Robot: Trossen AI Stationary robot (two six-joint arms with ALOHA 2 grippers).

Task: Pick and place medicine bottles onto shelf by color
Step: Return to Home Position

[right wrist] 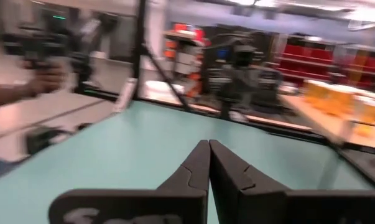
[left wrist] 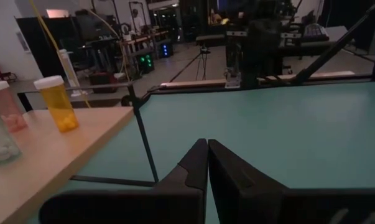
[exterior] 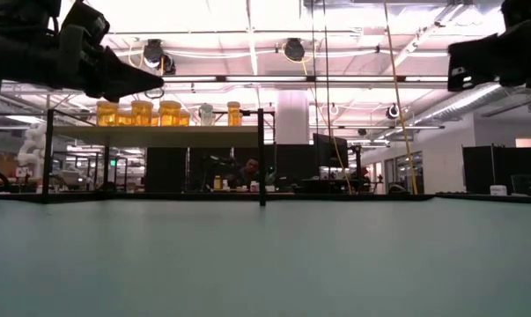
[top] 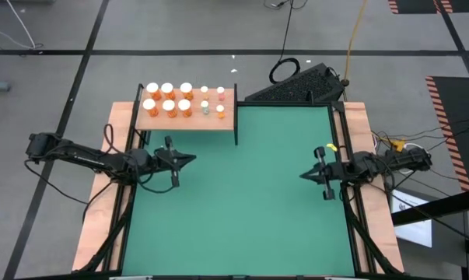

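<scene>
Medicine bottles stand upright on the wooden shelf (top: 186, 118) at the mat's far left corner: several larger orange ones with white caps (top: 168, 99) and several smaller ones (top: 212, 102). In the left wrist view an orange bottle (left wrist: 58, 102) stands near the shelf's edge. My left gripper (top: 192, 159) is shut and holds nothing, just near of the shelf above the green mat. My right gripper (top: 302, 175) is shut and holds nothing, at the mat's right side, above the mat.
The green mat (top: 234, 202) lies open between the two arms. Thin black posts (top: 236, 117) frame the shelf. A dark keyboard-like object (top: 296, 85) lies beyond the mat's far edge. The right wrist view shows a person's hand (right wrist: 25, 87) beyond the table.
</scene>
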